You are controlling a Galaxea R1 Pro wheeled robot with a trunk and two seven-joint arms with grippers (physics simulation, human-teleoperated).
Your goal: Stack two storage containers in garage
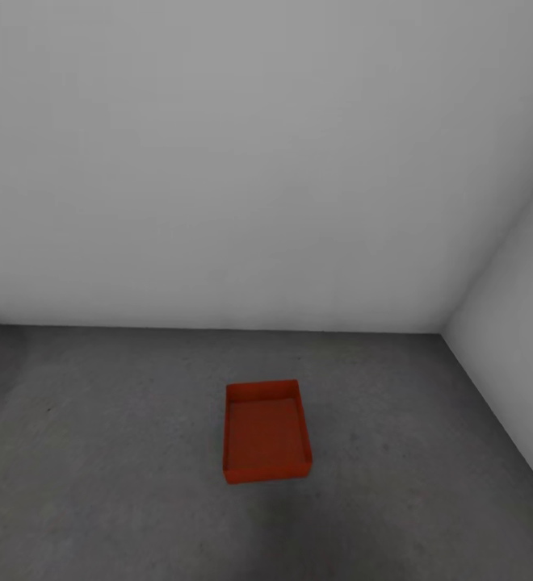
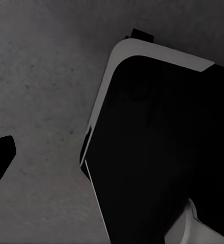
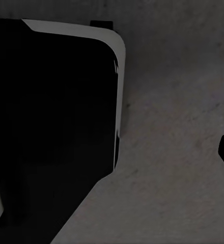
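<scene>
A: Where's the bin?

B: We see one bin (image 1: 266, 432) on the floor (image 1: 97, 484), ahead of us, a touch right of centre, open side up, nothing inside. Its long axis runs away from us toward the back wall (image 1: 218, 161). No second bin on it, so we judge the stack isn't done.

A: Grippers?

B: We can't tell. The wrist views give us dark robot bodywork with a pale rim over grey concrete, plus a small black tip at the frame edge in each, maybe a finger. How far the jaws are open, or whether they grip anything, we can't say. Nothing orange near either wrist camera.

A: Which arm is nearer?

B: Can't call it; the bin sits near the midline and well ahead of us. We'd guess either arm serves equally. Since the other bin goes on top, it should come down with its long side matching this one's.

A: Surface, room?

B: Dark grey speckled concrete, flat, bare around the bin. Plain white walls meet in a corner (image 1: 446, 329) to the right; the back wall is near the bin but apart from it. Reads as the garage.
</scene>
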